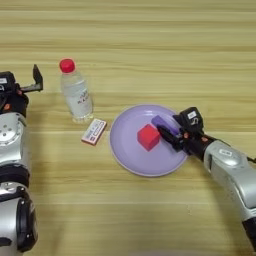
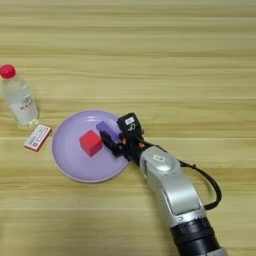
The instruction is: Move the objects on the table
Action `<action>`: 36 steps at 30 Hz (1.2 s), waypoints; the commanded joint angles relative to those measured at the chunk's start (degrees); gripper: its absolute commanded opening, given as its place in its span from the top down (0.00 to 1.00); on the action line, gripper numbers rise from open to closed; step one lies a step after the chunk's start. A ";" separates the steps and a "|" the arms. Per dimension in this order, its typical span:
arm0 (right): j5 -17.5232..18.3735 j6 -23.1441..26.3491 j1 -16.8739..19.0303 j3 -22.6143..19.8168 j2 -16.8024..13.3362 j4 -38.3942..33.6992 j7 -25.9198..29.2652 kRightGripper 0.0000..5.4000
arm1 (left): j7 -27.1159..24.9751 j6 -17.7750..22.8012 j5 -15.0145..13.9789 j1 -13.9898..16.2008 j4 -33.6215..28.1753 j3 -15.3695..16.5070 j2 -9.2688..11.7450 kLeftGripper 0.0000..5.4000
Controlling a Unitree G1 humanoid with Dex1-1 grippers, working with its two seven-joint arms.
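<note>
On the striped wooden table (image 1: 150,40), the right end effector (image 1: 167,131) releases the purple block (image 1: 162,122) on the lilac plate (image 1: 125,145).

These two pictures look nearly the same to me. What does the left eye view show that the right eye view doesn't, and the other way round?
Only the left eye view shows the left arm, parked at the table's left edge, its left gripper open beside the bottle.

Only the right eye view shows more bare table to the right, and the right arm down past its elbow.

Both show the bottle, a small red and white box, the lilac plate holding the red cube, and the right gripper at the purple block on the plate.
</note>
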 commanded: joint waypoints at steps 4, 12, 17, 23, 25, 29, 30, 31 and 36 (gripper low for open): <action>-2.26 -0.77 1.36 0.25 -2.25 -5.55 -0.20 0.24 | 0.21 0.84 0.07 0.35 -0.68 -0.34 -0.29 0.00; -5.58 -2.10 3.83 0.01 -5.66 -4.93 0.01 0.07 | 0.30 0.76 0.03 0.29 -0.54 -0.31 -0.36 0.00; -8.05 -4.40 3.86 -0.90 -7.05 -1.81 -0.97 0.00 | 0.31 0.77 0.00 0.26 -0.56 -0.29 -0.37 0.00; -8.70 -5.08 4.43 -0.68 -7.14 -0.68 -0.38 0.00 | 0.35 0.78 0.02 0.22 -0.51 -0.29 -0.39 0.00; -9.33 -5.04 4.36 -0.46 -7.15 0.01 -0.55 0.00 | 0.40 0.76 0.05 0.20 -0.46 -0.31 -0.44 0.00; -9.30 -4.77 4.30 -0.60 -6.85 1.14 -0.35 0.00 | 0.51 0.76 0.11 0.15 -0.44 -0.34 -0.51 0.00; -9.17 -4.71 4.30 -0.65 -6.77 1.15 -0.24 0.00 | 0.52 0.76 0.11 0.15 -0.46 -0.34 -0.53 0.00; -9.29 -4.64 4.28 -0.62 -6.81 1.12 -0.24 0.00 | 0.53 0.77 0.12 0.15 -0.47 -0.34 -0.54 0.00; -10.29 -4.71 3.74 -0.98 -7.56 2.14 -0.80 0.00 | 0.59 0.81 0.15 0.16 -0.57 -0.35 -0.62 0.00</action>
